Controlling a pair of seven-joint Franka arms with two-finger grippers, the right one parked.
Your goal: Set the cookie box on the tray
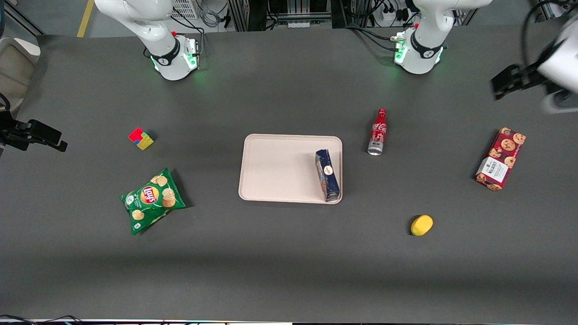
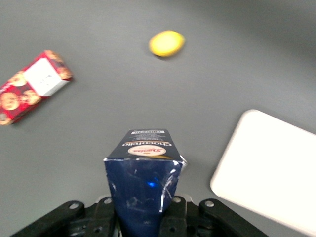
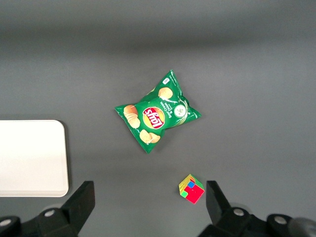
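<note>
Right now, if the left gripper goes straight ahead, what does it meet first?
Hard to tell: the cookie box is between the left gripper's fingers in the wrist view. Depth is unclear: the front view shows that box lying on the tray.

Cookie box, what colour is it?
Cookie box: dark navy, best in front view, on the tray; gripper hangs toward the working arm's end.

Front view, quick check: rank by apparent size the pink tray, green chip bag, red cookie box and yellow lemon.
1. pale pink rectangular tray
2. green Lay's chip bag
3. red chocolate-chip cookie box
4. yellow lemon
All lie on the table, so nearness hardly matters. The gripper hangs above the table near the red box.
</note>
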